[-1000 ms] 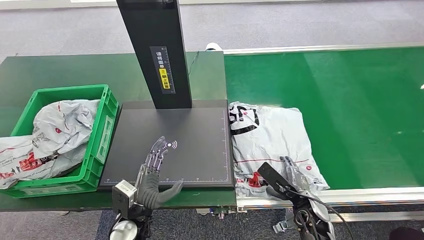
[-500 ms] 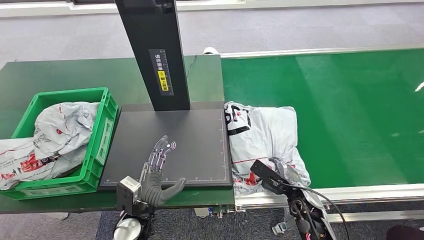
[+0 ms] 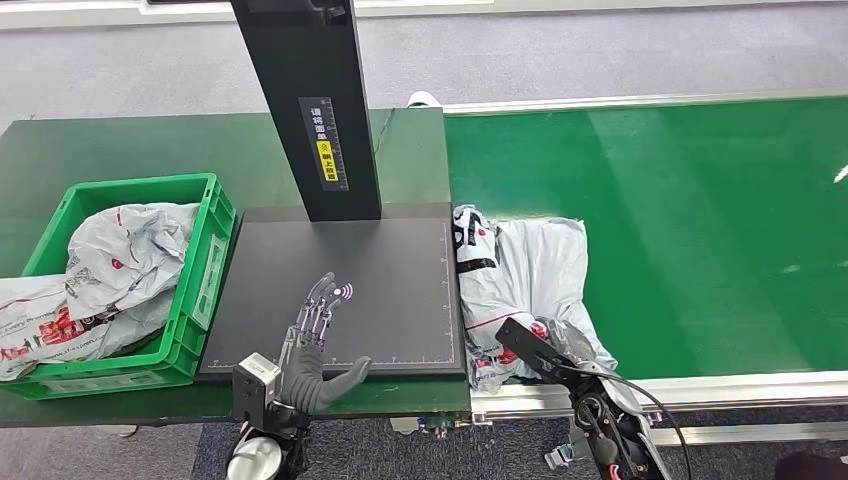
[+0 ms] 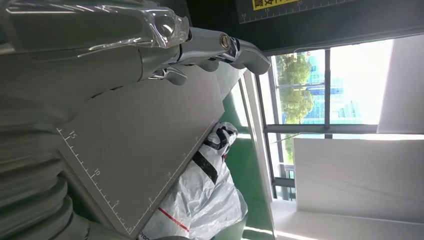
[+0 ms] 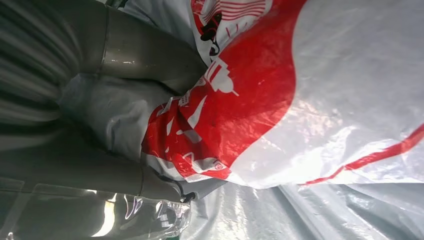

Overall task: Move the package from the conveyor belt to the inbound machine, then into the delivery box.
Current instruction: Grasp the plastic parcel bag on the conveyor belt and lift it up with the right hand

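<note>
In the head view, the package (image 3: 525, 285) is seen lying on the conveyor belt (image 3: 700, 230), its edge touching the inbound machine (image 3: 345, 290); its near corner is gripped by the right hand (image 3: 568, 345). The left hand (image 3: 310, 345) is held flat over the machine's plate, fingers spread, nothing in it. The delivery box (image 3: 200, 270) holds grey bags.

In the left wrist view, the left hand (image 4: 125, 55) is shown extended above the plate.

In the right wrist view, the right hand (image 5: 125, 120) is clamped on the package's film.

package (image 3: 525, 280) bunched tighter, nearer platform (image 3: 390, 290)
</note>
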